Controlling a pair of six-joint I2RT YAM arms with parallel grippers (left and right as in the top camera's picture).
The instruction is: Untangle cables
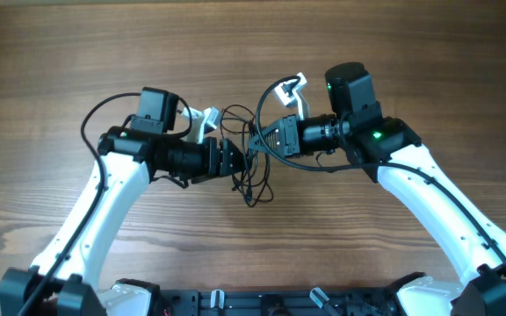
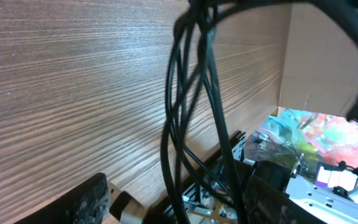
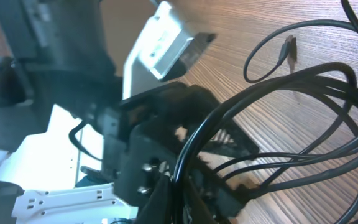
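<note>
My left arm (image 1: 95, 211) comes up from the near edge and bends at the elbow, with its wrist lying level and aimed toward the middle. My right arm (image 1: 437, 197) mirrors it from the other side. The left pincer (image 1: 232, 163) and right pincer (image 1: 262, 138) point at each other, tips almost meeting. The left one's jaws are parted and the right one's are closed.

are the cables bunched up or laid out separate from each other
Bunched. The cables form one clump between the left gripper and the right gripper, strands crossing and looping over each other in both wrist views.
</note>
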